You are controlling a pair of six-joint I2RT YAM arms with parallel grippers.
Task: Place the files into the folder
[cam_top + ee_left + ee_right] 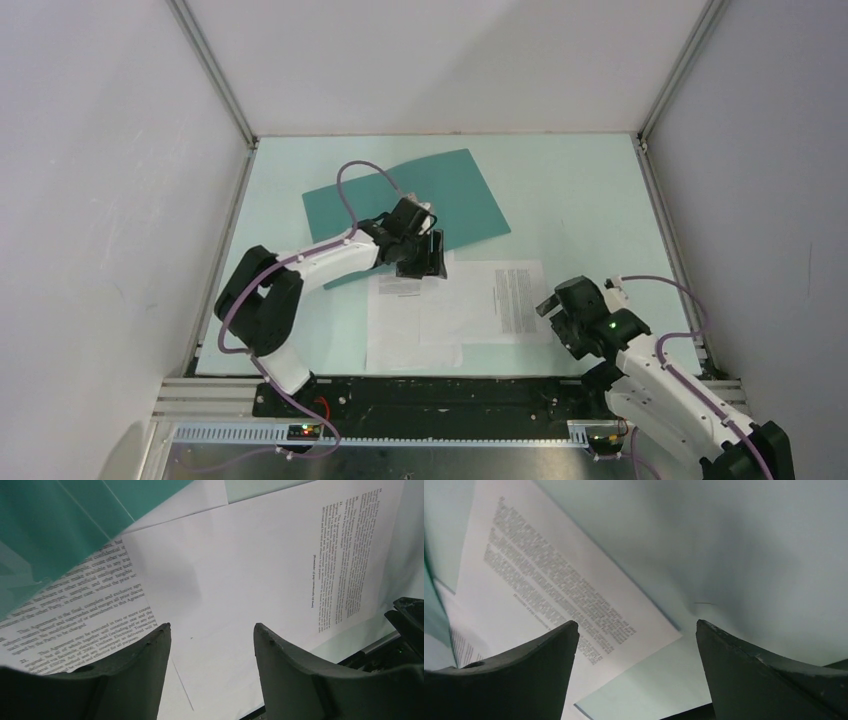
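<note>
Folder (410, 198) lies flat on the table (590, 200), far of centre, skewed so its left end sits nearer than its right. Both files are near of it. The left sheet (405, 325) is roughly portrait, the right sheet (505, 300) is landscape, and the two overlap in the middle. In the left wrist view we see the folder's near edge lapping over a printed corner of the left sheet.

Left gripper (425, 255) hangs where the folder's near edge meets the sheets' far edge. Its fingers are apart with nothing between them, only paper below. Right gripper (550, 305) sits just off the right sheet's right edge, fingers spread wide and empty. Its wrist view shows that sheet's corner and bare table underneath.

Room: we have bare table right of the folder and along the far side, plus a wide area left of the sheets. White walls (100, 200) close in left, right and far. The left sheet's near edge runs close to the table's near edge.
</note>
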